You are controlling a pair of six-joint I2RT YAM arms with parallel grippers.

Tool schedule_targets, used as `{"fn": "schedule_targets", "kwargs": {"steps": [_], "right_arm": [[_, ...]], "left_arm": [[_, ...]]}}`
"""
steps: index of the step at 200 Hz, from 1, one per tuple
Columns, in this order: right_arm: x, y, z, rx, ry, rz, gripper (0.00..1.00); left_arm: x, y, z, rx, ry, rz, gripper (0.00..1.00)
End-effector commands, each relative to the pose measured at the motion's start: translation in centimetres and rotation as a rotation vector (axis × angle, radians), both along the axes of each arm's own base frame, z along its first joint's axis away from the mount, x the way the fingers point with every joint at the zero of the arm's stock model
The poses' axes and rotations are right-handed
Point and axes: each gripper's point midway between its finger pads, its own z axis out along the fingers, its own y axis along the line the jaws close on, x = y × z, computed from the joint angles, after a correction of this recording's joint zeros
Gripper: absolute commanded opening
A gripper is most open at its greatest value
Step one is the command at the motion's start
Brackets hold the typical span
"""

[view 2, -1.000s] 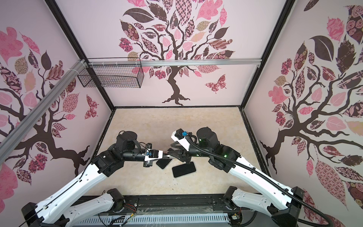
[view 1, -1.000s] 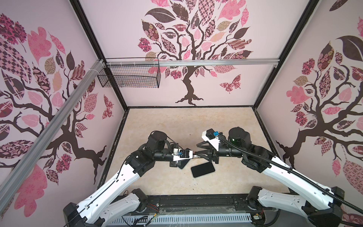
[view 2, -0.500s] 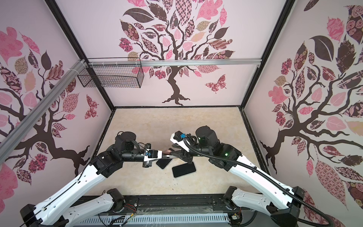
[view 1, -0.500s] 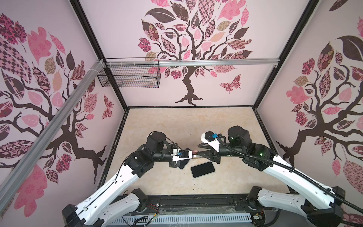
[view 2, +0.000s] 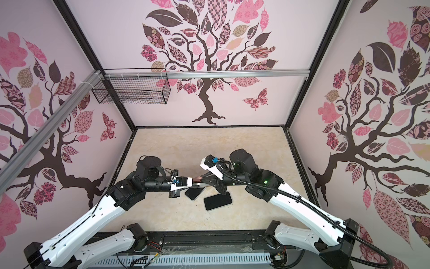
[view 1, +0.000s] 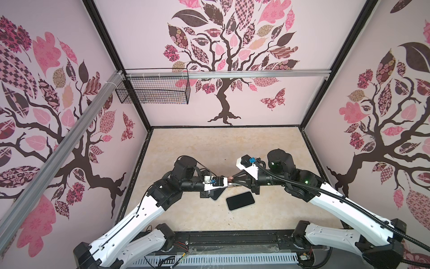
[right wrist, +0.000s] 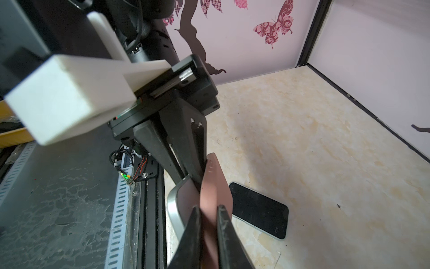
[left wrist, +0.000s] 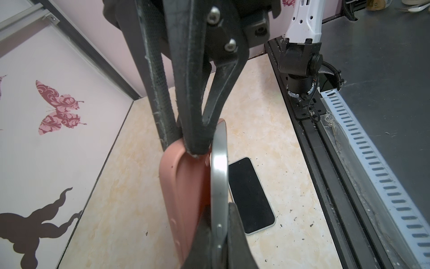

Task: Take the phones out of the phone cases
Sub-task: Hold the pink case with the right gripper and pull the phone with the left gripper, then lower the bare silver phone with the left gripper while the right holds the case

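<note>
Both arms met high over the middle of the beige marbled tabletop [view 1: 209, 144], holding one thing in the air between them. The left gripper [left wrist: 218, 216] was pinched tight on the bare rim of the silver-edged phone [left wrist: 218, 167]. The right gripper [right wrist: 208, 207] was clamped on the lip of the salmon-pink rubbery phone case [left wrist: 183, 186]. At the right gripper's end the case gaped away from the phone. Whether it clung on nearer the left gripper, I couldn't tell. Beneath them a flat black phone [view 1: 240, 200] lay on the tabletop.
</note>
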Motion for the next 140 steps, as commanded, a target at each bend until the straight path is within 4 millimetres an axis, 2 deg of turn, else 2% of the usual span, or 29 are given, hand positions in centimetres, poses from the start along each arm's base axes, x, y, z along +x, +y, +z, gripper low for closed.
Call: {"fn": "schedule_targets", "kwargs": {"steps": [1, 11, 42, 70, 86, 95, 113, 140], "right_arm": [[1.7, -0.9, 0.0, 0.023, 0.025, -0.142, 0.04], [2.2, -1.2, 0.0, 0.033, 0.029, -0.182, 0.0], [4.6, -2.6, -0.5, 0.034, 0.059, -0.349, 0.0], [7.1, -4.5, -1.0, 0.084, 0.172, -0.469, 0.0], [8.0, -5.4, -1.3, 0.108, 0.225, -0.51, 0.0], [8.4, -5.8, -1.5, 0.108, 0.221, -0.537, 0.0], [8.6, -6.3, -1.6, 0.132, 0.206, -0.57, 0.0], [8.3, -6.4, -1.2, 0.208, 0.199, -0.564, 0.0]], "left_arm": [[-0.7, -0.4, 3.7, -0.129, -0.111, -0.047, 0.0], [-0.9, -0.3, 4.0, -0.145, -0.115, -0.044, 0.0], [-2.0, 0.1, 4.4, -0.183, -0.109, -0.063, 0.0], [-3.4, 0.5, 4.4, -0.215, -0.076, -0.094, 0.0], [-3.5, 0.7, 4.5, -0.241, -0.053, -0.075, 0.0], [-3.0, 0.9, 4.6, -0.262, -0.028, -0.031, 0.0], [-0.9, 1.5, 5.2, -0.31, 0.05, 0.125, 0.0], [2.4, 2.9, 5.3, -0.364, 0.252, 0.293, 0.0]]}}
